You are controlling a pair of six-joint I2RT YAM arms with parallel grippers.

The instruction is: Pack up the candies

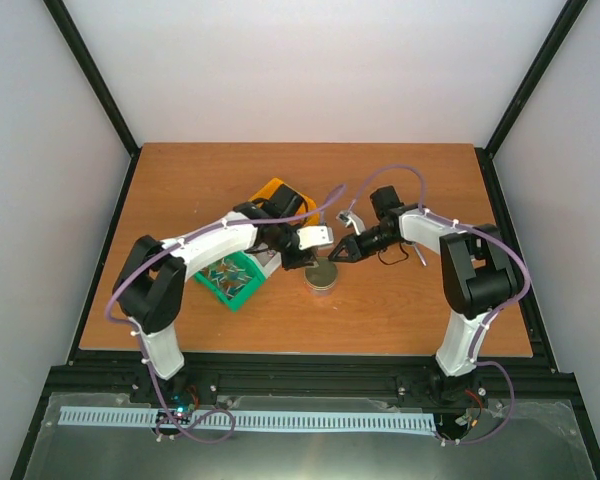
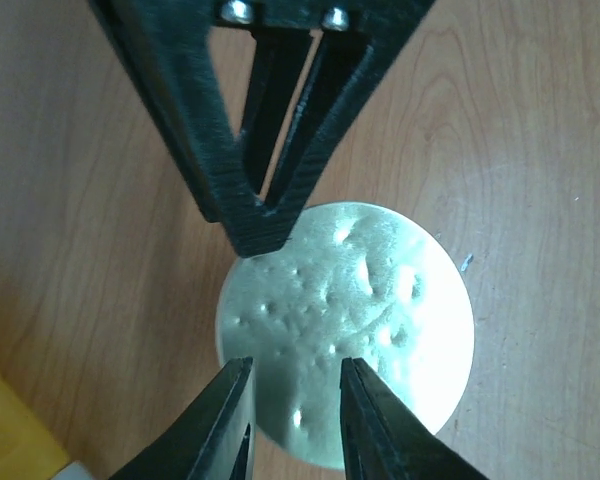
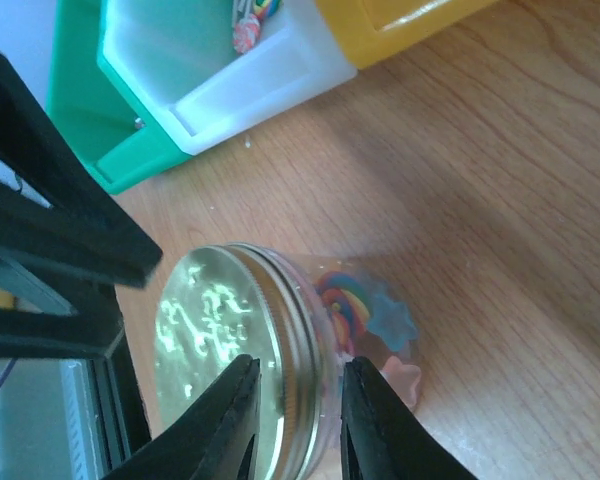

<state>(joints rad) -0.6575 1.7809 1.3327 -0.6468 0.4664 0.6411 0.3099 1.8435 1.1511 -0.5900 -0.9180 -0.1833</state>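
Observation:
A clear jar (image 1: pixel 322 275) with a silver screw lid (image 2: pixel 380 310) stands mid-table. On its wall (image 3: pixel 380 310) show a rainbow, a blue star and a pink shape. My left gripper (image 2: pixel 295 400) hangs just above the lid, jaws a little apart with nothing between them. My right gripper (image 3: pixel 300 395) lies on its side at the jar's right, jaws apart, one finger over the lid's rim and the other beside the wall; its tip (image 2: pixel 260 228) is above the lid's edge. A few candies (image 3: pixel 245 30) lie in the white bin (image 3: pixel 270 80).
A green bin (image 1: pixel 230 280) and a yellow bin (image 1: pixel 275 190) sit left of the jar under my left arm, with the white bin between them. A silver scoop (image 1: pixel 353 216) lies behind the right gripper. Black rails frame the table.

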